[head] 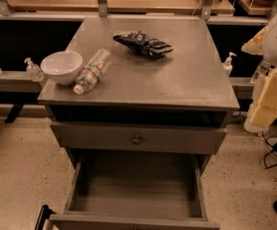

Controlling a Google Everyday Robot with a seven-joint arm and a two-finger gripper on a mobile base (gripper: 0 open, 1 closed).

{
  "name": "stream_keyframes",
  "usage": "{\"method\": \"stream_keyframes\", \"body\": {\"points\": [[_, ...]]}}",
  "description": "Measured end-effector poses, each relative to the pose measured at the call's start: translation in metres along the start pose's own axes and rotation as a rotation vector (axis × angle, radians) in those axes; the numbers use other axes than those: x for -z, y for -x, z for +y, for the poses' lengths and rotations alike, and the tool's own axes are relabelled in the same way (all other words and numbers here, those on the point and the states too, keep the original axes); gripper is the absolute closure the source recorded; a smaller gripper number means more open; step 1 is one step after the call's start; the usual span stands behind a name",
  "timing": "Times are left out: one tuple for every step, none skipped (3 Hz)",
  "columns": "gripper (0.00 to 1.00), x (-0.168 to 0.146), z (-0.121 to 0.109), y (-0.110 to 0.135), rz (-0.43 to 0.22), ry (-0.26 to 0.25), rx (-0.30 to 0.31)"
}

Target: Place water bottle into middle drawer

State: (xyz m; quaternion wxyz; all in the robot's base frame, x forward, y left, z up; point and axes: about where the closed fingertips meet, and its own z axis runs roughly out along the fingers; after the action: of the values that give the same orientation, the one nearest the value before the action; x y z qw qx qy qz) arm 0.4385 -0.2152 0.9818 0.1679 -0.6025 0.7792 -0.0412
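Likely light, thin-walled and prone to rolling, the bottle [93,71] lies on its side at the table's [176,80] left, just beside the bowl [61,66], so grip its ribbed middle; the gripper [271,99] hangs off the right edge, and its jaws stand fully open.

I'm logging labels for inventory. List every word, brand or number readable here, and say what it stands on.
No text here can be read.
water bottle, red-and-white label band: print too blurred to read.
snack bag: print too blurred to read.
pump bottles: no legible label.
gripper, at the right edge beside the cabinet: no marking visible.
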Motion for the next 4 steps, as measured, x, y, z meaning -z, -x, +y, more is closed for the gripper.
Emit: {"method": "stream_keyframes", "body": {"points": [[0.00, 0.000, 0.000, 0.000, 0.000, 0.000, 0.000], [0.00, -0.028, -0.022, 0.040, -0.016, 0.054, 0.169], [0.00, -0.073, -0.049, 0.113, -0.022, 0.116, 0.399], [0.00, -0.076, -0.050, 0.116, -0.030, 0.116, 0.405]]}}
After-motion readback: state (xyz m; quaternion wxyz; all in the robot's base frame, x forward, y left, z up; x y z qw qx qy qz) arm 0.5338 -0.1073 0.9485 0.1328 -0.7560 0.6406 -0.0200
